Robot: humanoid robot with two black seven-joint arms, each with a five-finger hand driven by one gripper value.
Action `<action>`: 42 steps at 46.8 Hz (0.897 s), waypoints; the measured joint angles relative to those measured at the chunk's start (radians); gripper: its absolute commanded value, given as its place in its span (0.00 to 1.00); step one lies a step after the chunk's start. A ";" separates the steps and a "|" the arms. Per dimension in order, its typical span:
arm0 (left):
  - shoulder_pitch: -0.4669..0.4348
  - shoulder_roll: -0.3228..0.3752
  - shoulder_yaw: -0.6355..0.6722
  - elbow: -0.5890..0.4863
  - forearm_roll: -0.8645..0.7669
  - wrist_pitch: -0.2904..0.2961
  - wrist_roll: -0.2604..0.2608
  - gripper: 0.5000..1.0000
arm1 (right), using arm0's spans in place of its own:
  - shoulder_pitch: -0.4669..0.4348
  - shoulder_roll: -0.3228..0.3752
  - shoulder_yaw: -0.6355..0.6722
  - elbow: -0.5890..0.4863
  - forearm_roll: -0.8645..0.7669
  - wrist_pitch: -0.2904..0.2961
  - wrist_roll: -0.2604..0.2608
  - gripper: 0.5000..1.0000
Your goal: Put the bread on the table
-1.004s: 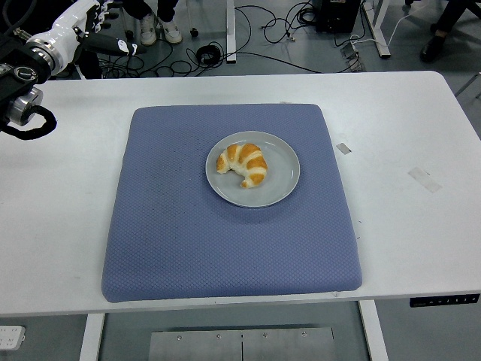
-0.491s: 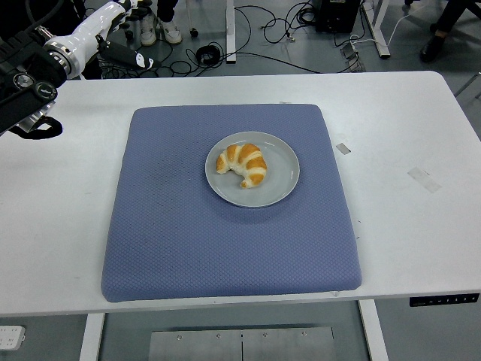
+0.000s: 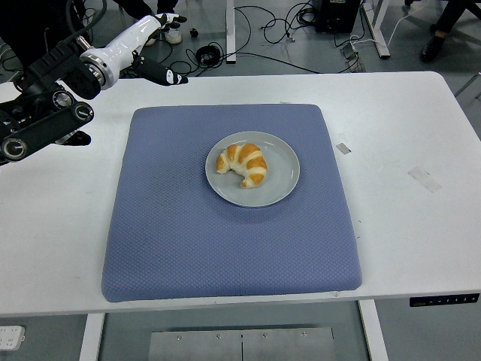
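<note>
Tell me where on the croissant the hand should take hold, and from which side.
Probably grip the croissant across its thick middle, coming straight down from above. It lies flat on the grey plate with its tips curving toward the near edge, and the raised rim hampers a sideways approach. The left hand is over the far left corner of the table, so it would arrive from that side.

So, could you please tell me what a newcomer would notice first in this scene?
The eye lands first on the golden-brown crescent bread roll lying on a round pale grey plate, just above the middle of a large blue-grey textured mat on the white table. Next is the black-and-white left arm reaching in from the upper left, its left hand hovering beyond the mat's far left corner, holding nothing.
</note>
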 measured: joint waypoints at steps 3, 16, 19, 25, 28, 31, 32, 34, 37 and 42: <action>0.000 -0.014 0.000 -0.009 0.028 0.000 0.021 0.87 | 0.000 0.000 0.000 0.000 0.000 0.000 0.000 1.00; 0.006 -0.026 0.016 -0.093 0.089 0.000 0.080 0.87 | 0.000 0.000 0.000 0.000 0.001 0.000 0.000 1.00; 0.006 -0.026 0.027 -0.111 0.129 0.000 0.104 0.87 | 0.000 0.000 0.000 0.000 0.001 0.000 0.000 1.00; 0.006 -0.033 0.049 -0.151 0.193 0.000 0.140 0.88 | 0.000 0.000 0.000 0.000 0.000 0.000 0.000 1.00; 0.007 -0.034 0.063 -0.171 0.207 0.000 0.150 0.88 | 0.000 0.000 0.000 0.000 0.000 0.000 0.000 1.00; 0.007 -0.034 0.074 -0.188 0.213 -0.001 0.156 0.87 | 0.000 0.000 0.000 0.000 0.000 0.000 0.000 1.00; 0.007 -0.034 0.076 -0.192 0.214 -0.001 0.158 0.88 | 0.000 0.000 0.000 0.000 0.000 0.000 0.000 1.00; 0.007 -0.034 0.080 -0.202 0.215 -0.005 0.163 0.88 | 0.000 0.000 0.000 0.000 0.000 0.000 0.000 1.00; 0.007 -0.033 0.095 -0.212 0.218 -0.009 0.167 0.88 | 0.000 0.000 0.000 0.000 0.000 0.000 0.000 1.00; 0.007 -0.033 0.132 -0.216 0.244 -0.012 0.174 0.87 | 0.000 0.000 0.000 0.000 0.000 0.000 0.000 1.00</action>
